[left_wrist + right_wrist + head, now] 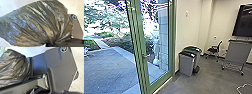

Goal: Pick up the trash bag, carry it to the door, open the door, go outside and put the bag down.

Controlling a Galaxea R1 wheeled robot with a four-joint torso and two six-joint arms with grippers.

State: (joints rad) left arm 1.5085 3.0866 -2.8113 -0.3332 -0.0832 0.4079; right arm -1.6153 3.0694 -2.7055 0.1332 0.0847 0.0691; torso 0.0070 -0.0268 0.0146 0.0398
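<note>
The shiny dark plastic trash bag (37,25) is in the grip of the left end effector (49,44), its folds drawn tightly together there, and the bag's full body lies beside the robot's base. Whether the right end effector is open or closed, I cannot tell. In the head view, a green-framed glass door (141,47) with a metal handle (145,56) stands ahead, a grey paved yard (111,67) beyond the glass. Indoors, right of the door, a grey bin with a black top (186,64) stands just beside a grey bin with a green lid (197,57).
</note>
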